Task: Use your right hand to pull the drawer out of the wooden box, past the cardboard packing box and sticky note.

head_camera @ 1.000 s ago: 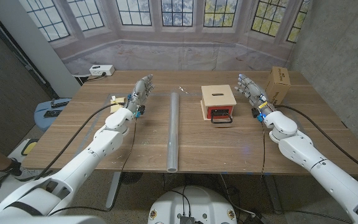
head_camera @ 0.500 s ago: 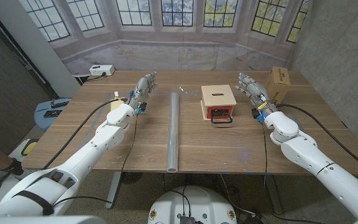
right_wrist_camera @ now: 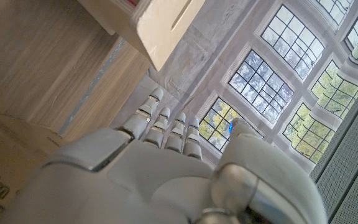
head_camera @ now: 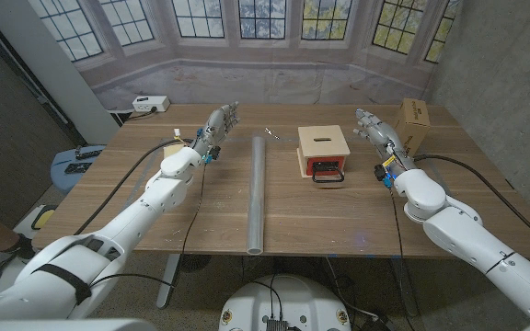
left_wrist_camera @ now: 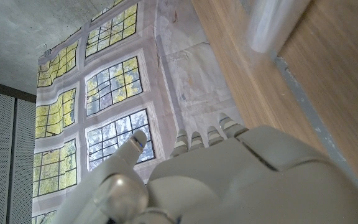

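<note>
Leaded bay windows and a draped grey backdrop close off the far side of the wooden table (head_camera: 293, 216), and the wooden box (head_camera: 323, 142) sits just right of the table's middle, which makes it the handiest landmark. Its red-fronted drawer (head_camera: 326, 165) faces the robot with a dark loop handle (head_camera: 328, 177) lying just in front of it; the drawer front looks flush with the box or very nearly so, so the pull does not appear to have begun. To the right of the wooden box, apart from it, the right hand (head_camera: 377, 135) is raised with fingers extended and apart, holding nothing and touching neither box nor handle. Beyond that hand, further right of the wooden box, stands the cardboard packing box (head_camera: 413, 125). Left of the wooden box a grey metal tube (head_camera: 257, 193) lies lengthwise along the table, and left of the tube the left hand (head_camera: 215, 131) is likewise raised with its fingers spread and empty. Something small and yellowish shows on the table just beside the left hand, possibly the sticky note, but it is too hidden to say. By my reading, everything remains: reaching the handle, gripping it, and drawing the drawer out.
</note>
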